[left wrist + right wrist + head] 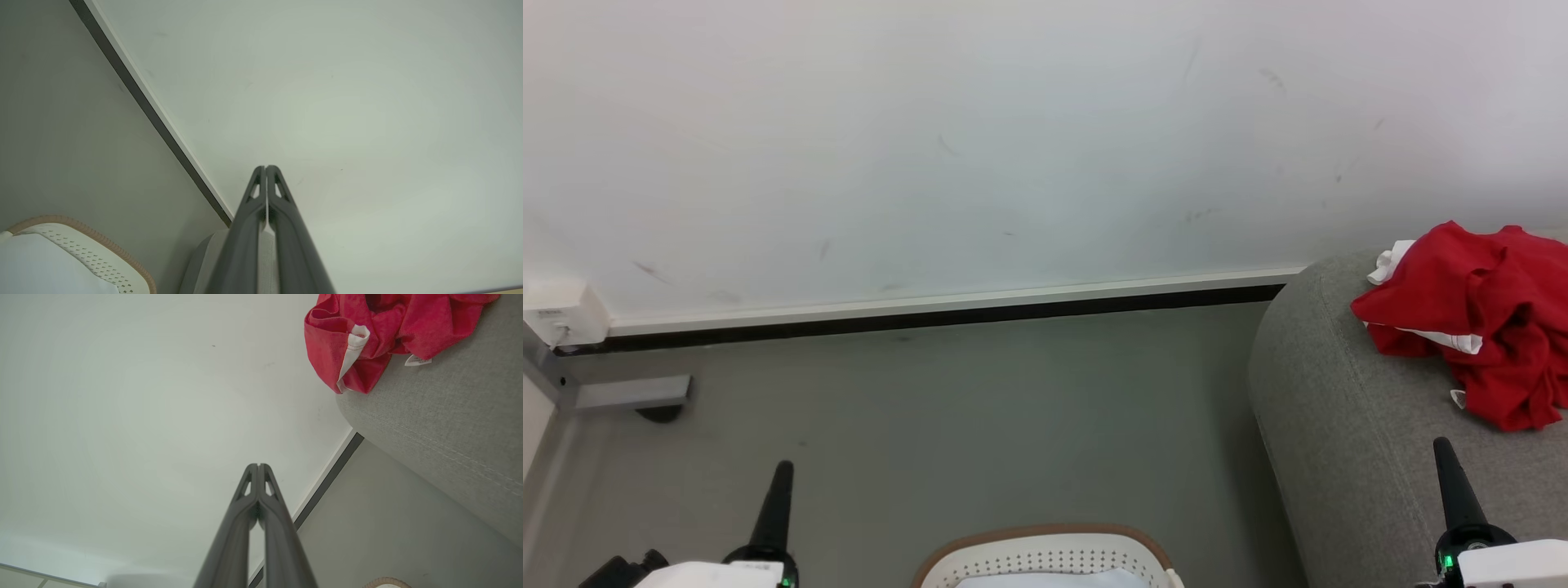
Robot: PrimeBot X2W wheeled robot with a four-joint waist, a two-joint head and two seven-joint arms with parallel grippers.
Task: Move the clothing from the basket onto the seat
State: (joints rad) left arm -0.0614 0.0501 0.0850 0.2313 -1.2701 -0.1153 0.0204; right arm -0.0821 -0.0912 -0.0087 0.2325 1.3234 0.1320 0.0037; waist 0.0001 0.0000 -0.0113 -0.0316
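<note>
Well, clothing (1478,318) bunched on seat (1339,457), w/o clear long axis

Wall (1013,122): big and white, with a few small dark marks on it.
Floor (972,425): plain grey-green and flat.
White strip (947,298): ran along the bottom of the wall — long and thin.
Black strip (931,318): just under the white strip, touching the floor.
White box (564,312): far left, low on the wall.
Grey bar (633,392): low on the left, with a dark round foot (660,414) under it.
Pale cloth (1045,580): white-blue, at the bottom edge of the head view.
</note>
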